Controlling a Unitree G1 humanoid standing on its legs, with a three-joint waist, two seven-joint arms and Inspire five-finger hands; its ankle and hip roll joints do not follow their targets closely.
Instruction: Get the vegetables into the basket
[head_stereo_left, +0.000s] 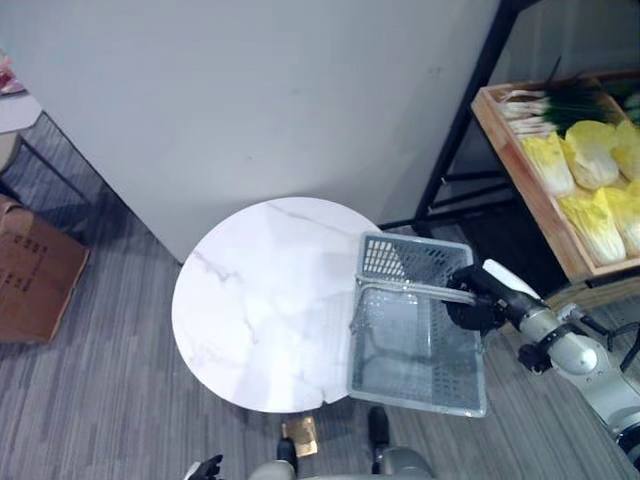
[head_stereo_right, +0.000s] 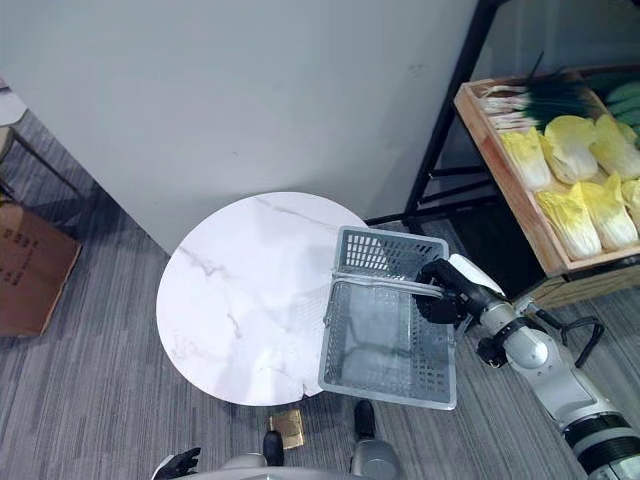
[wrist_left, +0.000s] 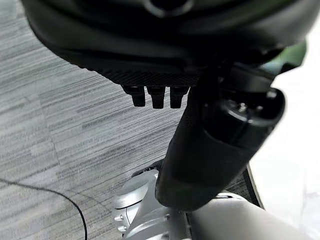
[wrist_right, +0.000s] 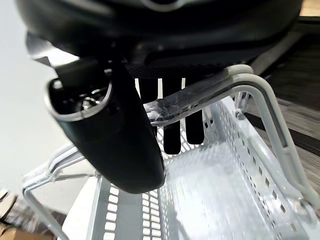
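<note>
A grey plastic basket (head_stereo_left: 400, 350) hangs empty over the right edge of the round white marble table (head_stereo_left: 260, 300). My right hand (head_stereo_left: 478, 300) is shut on the basket's handle (wrist_right: 210, 90), with the thumb (wrist_right: 120, 145) on one side of the bar and the fingers curled past the other. The vegetables lie in a wooden crate (head_stereo_left: 520, 170) on the shelf to the right: several yellow napa cabbages (head_stereo_left: 590, 155) and a bunch of green onions (head_stereo_left: 550, 100). My left hand (head_stereo_left: 205, 467) hangs idle low at the left, open and holding nothing.
A black metal shelf frame (head_stereo_left: 465, 130) stands between the table and the crate. A white wall runs behind the table. A brown cardboard box (head_stereo_left: 35, 270) sits on the grey carpet at the far left.
</note>
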